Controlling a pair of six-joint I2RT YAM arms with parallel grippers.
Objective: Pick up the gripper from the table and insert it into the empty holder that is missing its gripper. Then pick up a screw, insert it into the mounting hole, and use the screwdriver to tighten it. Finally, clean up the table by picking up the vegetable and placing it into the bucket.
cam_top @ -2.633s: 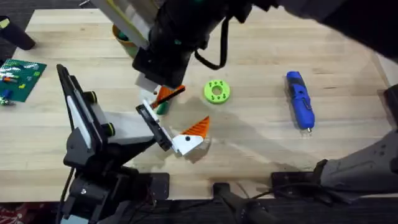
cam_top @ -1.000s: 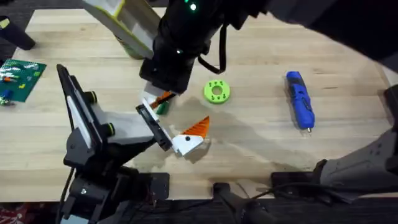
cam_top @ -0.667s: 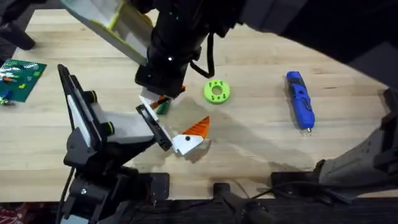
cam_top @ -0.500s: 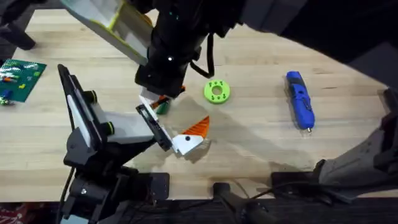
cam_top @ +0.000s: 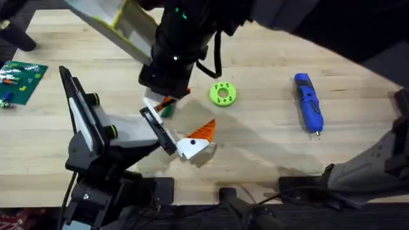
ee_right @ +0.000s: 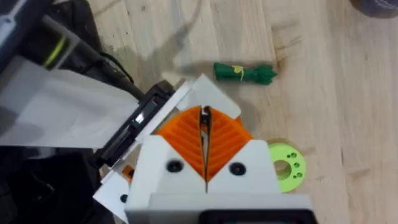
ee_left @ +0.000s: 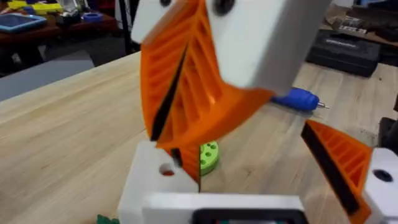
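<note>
My left gripper (cam_top: 171, 126) is the holder (cam_top: 158, 132), a black bracket on the black-and-white arm. The gripper (cam_top: 195, 142), a white wedge with an orange pad (ee_left: 348, 168), sits at the bracket's near end. A white block (ee_left: 155, 180) with a hole sits at the far end, so the gripper stands open. My right gripper (cam_top: 165, 100) hangs shut over that far end, a small dark screw held between the pad tips. The green vegetable (cam_top: 167, 110) lies just beyond it. The blue screwdriver (cam_top: 308, 102) lies at the right. The right arm hides the bucket.
A lime-green disc (cam_top: 222, 94) with holes sits right of the right gripper. A green circuit board (cam_top: 19, 80) lies at the table's left edge. The big dark right arm spans the back of the table from the right.
Over 2.6 s the right gripper has shifted slightly left and lower, onto the bracket's far end. It has held still for the last half second. The holder and wedge have not moved.
</note>
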